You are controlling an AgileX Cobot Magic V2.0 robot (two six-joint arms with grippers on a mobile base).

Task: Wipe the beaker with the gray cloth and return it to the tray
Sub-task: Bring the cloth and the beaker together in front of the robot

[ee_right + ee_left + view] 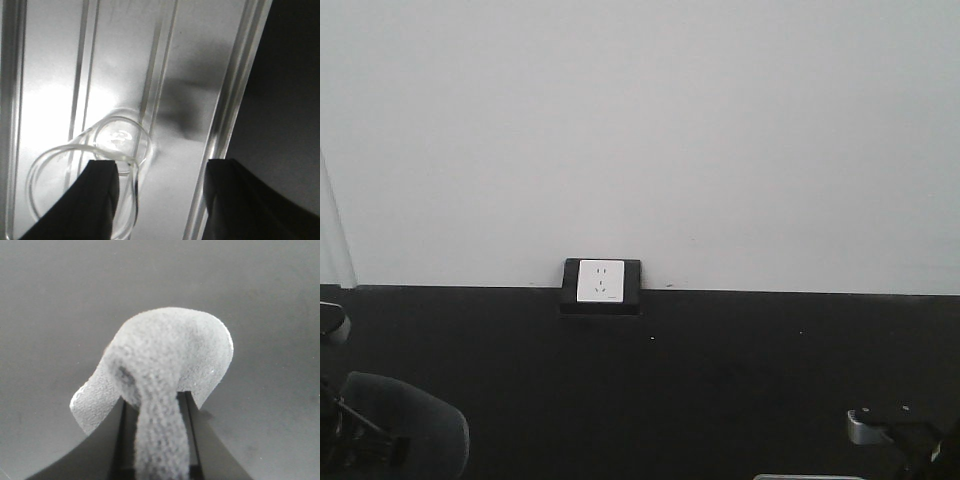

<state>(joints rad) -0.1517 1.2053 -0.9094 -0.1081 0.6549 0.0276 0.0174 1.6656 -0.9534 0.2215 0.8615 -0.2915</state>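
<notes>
— Well, how's the tray (50, 75)?
— Our right gripper (160, 167) hangs spread over it, close by the beaker (122, 137) standing inside. Open black table (295, 75) lies beyond its rim. Well left, our left gripper (156, 407) pinches the gray cloth (170, 350).
— Writing?
— Socket (600, 281) marks, too small for us.

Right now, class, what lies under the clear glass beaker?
The ribbed floor of the shiny silver metal tray, visible through the clear glass beaker. A dark jaw covers its near side, hiding what's beneath there.
</notes>
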